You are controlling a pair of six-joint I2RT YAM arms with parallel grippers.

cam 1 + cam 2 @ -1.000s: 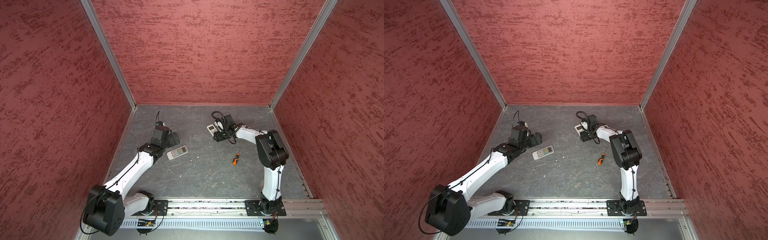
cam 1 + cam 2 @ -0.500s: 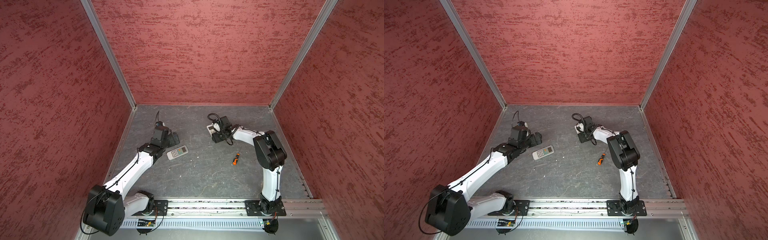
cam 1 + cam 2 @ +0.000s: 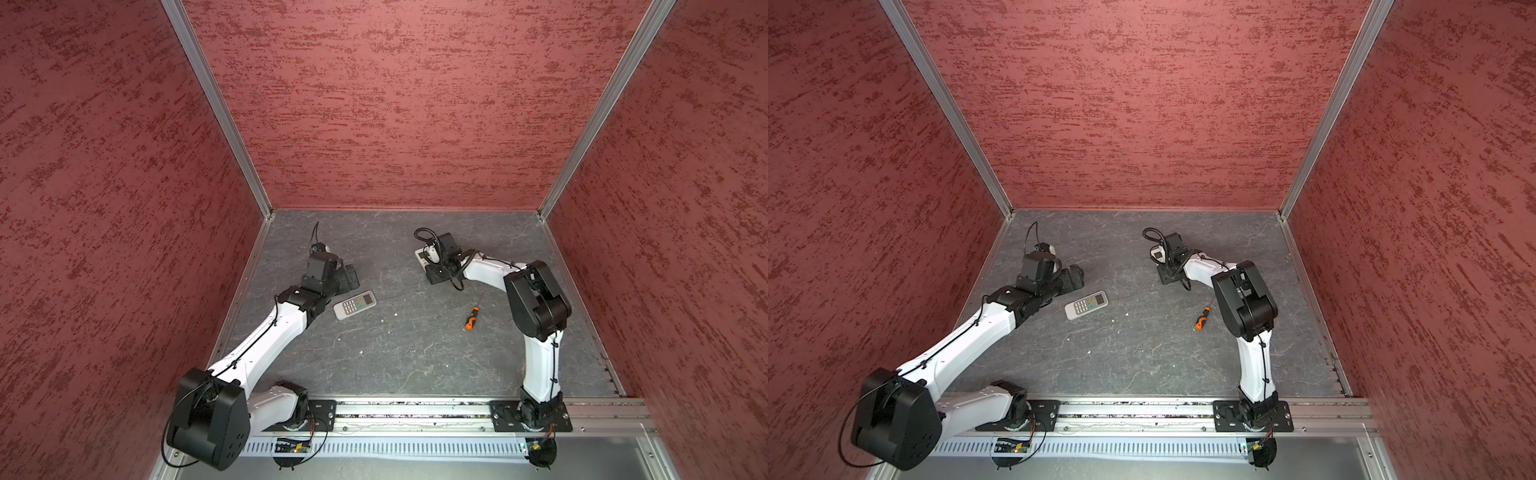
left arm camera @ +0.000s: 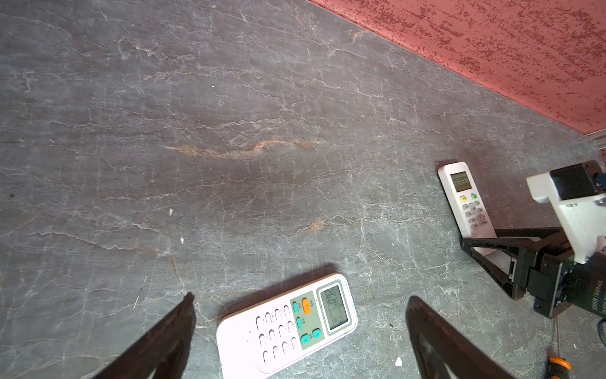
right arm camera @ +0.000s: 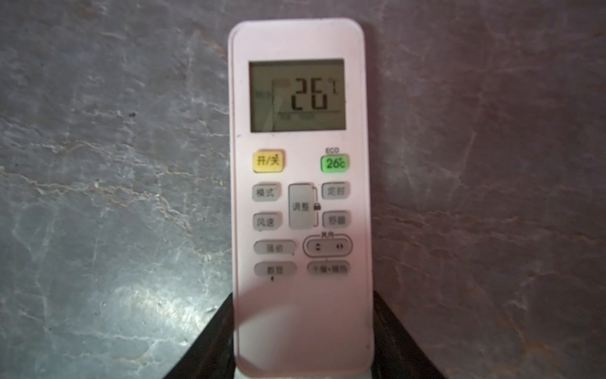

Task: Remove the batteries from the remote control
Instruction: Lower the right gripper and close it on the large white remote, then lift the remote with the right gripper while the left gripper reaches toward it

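We see the white slab-shaped plastic remote with yellow and green buttons (image 5: 301, 197) lying face up toward the back of the grey stone-patterned tabletop (image 4: 229, 131). Its long axis runs straight out from the right gripper (image 5: 303, 295), display end farthest away. Its plain end sits between the black fingers (image 5: 210, 344); we cannot tell whether they press it. A second white remote with teal and orange buttons (image 4: 288, 325) lies face up near the left gripper (image 4: 301, 297), whose jaws stand wide apart. Its display end points toward the table's middle. The batteries are hidden from us.

left gripper (image 4: 300, 297) spread wide; right gripper (image 5: 303, 295) narrower, held low
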